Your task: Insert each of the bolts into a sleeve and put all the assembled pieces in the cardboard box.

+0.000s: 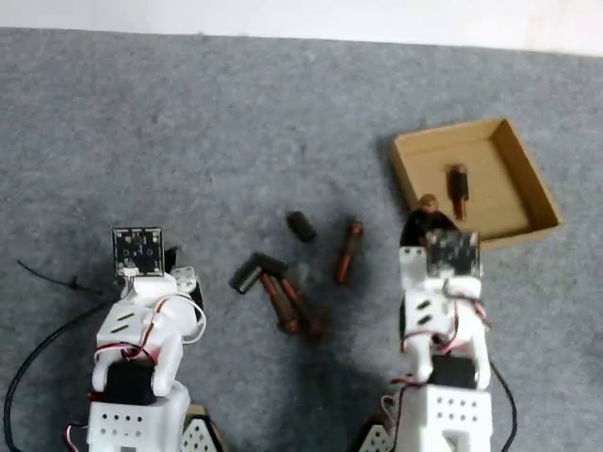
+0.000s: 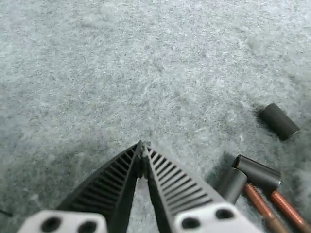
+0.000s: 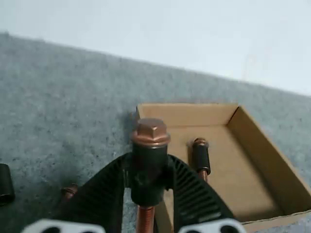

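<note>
Right gripper (image 3: 148,177): pinching a sleeved bolt (image 3: 149,141), at the 7 o'clock corner of the cardboard box (image 1: 499,188). Cardboard box, 2 o'clock on the bench (image 1: 188,122): one assembled piece (image 1: 458,185) inside. Left gripper (image 2: 142,151): pressed together, 8 o'clock. Loose bolts (image 1: 349,251) and sleeves (image 1: 301,226): bench centre.

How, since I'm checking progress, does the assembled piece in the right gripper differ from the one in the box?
The held piece is clamped in the right gripper, by the cardboard box's corner; the boxed piece lies free on the box floor. The held piece points head-first out of the gripper; the boxed piece lies flat. Both are copper bolts in black sleeves.
</note>
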{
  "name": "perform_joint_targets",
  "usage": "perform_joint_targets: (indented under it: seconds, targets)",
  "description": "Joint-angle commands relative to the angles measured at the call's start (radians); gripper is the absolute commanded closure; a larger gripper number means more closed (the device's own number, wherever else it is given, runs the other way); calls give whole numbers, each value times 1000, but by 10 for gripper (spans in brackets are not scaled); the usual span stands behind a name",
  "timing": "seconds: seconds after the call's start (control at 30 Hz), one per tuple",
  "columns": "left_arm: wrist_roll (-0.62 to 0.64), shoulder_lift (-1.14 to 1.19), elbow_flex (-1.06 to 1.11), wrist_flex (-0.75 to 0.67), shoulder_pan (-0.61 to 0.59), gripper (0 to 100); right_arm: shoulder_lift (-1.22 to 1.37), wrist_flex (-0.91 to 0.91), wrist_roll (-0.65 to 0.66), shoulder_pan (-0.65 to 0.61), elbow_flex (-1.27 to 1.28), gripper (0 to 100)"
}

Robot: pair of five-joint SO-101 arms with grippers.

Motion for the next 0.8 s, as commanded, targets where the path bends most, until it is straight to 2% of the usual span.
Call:
perform_joint_targets:
  seconds: [0.0, 0.23, 0.37, 0.53, 0.77]
  targets:
    - [-2, -16, -8, -23, -8, 993, 361, -58, 6, 5, -289, 993]
    - [-2, -16, -8, -23, -8, 993, 954, -54, -2, 31, -704, 993]
    - [-2, -16, -8, -23, -8, 993, 1194, -53, -126, 97, -881, 993]
    - [-2, -16, -8, -23, -7, 993, 1354, -53, -144, 131, -1003, 993]
    - [-2, -16, 7, -58, -7, 993, 1397, -54, -149, 122, -1010, 987]
